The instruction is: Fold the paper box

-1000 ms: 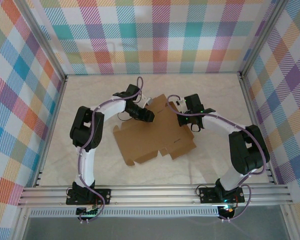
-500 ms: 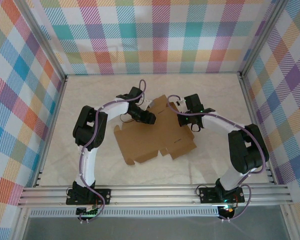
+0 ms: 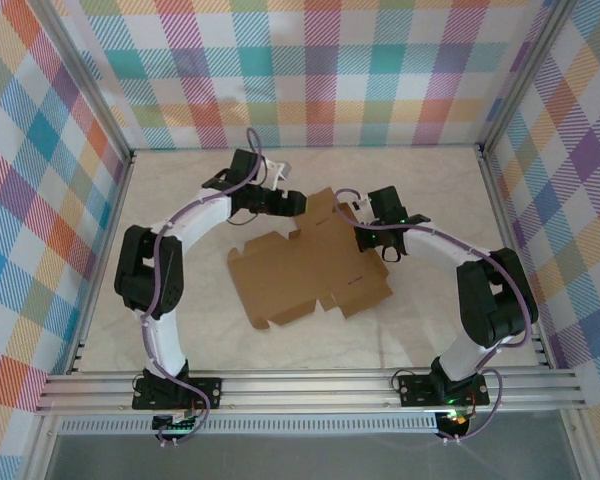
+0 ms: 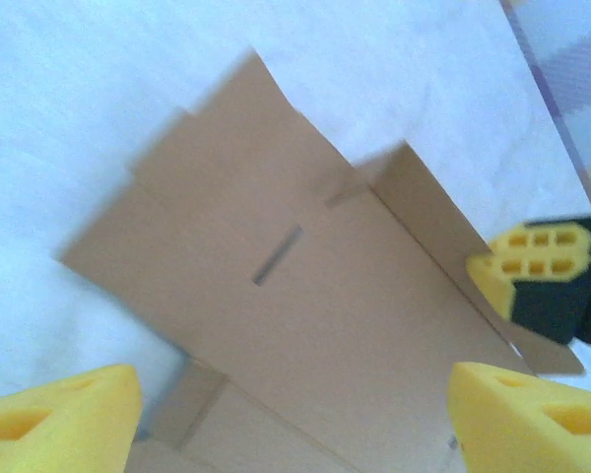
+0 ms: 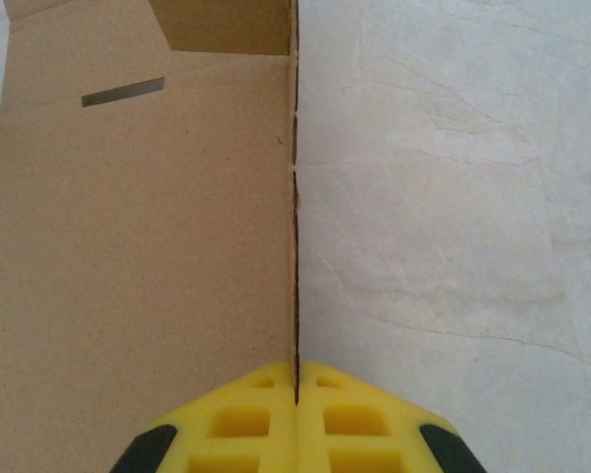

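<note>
The paper box [image 3: 310, 268] is a flat brown die-cut sheet lying mid-table, with its far right flap turned up. My right gripper [image 3: 358, 224] is shut on that upright flap; in the right wrist view the yellow pads [image 5: 246, 424] pinch the cardboard edge [image 5: 295, 246] between them. Over the sheet's far left edge hovers my left gripper [image 3: 289, 204], apart from the cardboard. Its yellow fingertips [image 4: 59, 414] stand wide apart above the brown panel [image 4: 315, 296] with nothing between them. The right gripper's pad [image 4: 532, 261] shows at the flap in the left wrist view.
The pale marbled tabletop [image 3: 420, 180] lies bare around the sheet. Plaid walls on metal frames [image 3: 110, 200] close the left, far and right sides. An aluminium rail [image 3: 310, 388] with both arm bases runs along the near edge.
My left gripper has drawn back from over the sheet toward the far wall and opened wider, its elbow swinging left. The right gripper has kept its grip on the flap.
</note>
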Robot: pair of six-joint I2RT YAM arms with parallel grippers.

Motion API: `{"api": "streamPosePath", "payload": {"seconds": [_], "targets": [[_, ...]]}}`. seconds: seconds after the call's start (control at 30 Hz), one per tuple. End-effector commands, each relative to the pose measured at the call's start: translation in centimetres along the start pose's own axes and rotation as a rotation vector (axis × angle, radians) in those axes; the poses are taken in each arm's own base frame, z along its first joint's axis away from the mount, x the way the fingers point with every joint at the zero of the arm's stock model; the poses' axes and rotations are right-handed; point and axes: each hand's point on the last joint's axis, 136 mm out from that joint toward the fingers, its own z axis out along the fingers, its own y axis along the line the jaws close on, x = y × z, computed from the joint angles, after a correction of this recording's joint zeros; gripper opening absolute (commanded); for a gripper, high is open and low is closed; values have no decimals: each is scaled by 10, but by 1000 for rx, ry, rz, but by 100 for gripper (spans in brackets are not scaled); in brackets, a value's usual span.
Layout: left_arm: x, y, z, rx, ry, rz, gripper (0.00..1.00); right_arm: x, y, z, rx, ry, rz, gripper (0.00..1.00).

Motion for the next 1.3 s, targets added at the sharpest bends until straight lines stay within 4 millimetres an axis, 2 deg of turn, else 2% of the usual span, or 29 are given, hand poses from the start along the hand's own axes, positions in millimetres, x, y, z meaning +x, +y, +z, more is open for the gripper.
{"api": "streamPosePath", "payload": {"seconds": [0.0, 0.17, 0.23, 0.5, 0.73, 0.83, 1.1, 1.27], "targets": [[-12, 33, -12, -98, -66, -82, 85, -20, -6, -14, 69, -44, -84, 0], [-20, 58, -19, -133, -121, -163, 98, -27, -7, -16, 187, -59, -215, 0], [-22, 65, -20, -146, -128, -182, 100, -32, -3, -18, 223, -86, -277, 0], [-25, 107, -25, -243, -149, -315, 100, -55, 14, -30, 378, -205, -515, 0], [-28, 125, -22, -255, -147, -358, 100, -75, 32, -36, 521, -274, -702, 0], [-20, 138, -19, -262, -114, -427, 100, -84, 42, -40, 575, -314, -776, 0], [-19, 168, -14, -256, -109, -539, 92, -102, 63, -43, 714, -408, -966, 0], [-24, 175, -2, -231, -98, -573, 91, -113, 80, -43, 783, -480, -1064, 0]]}}
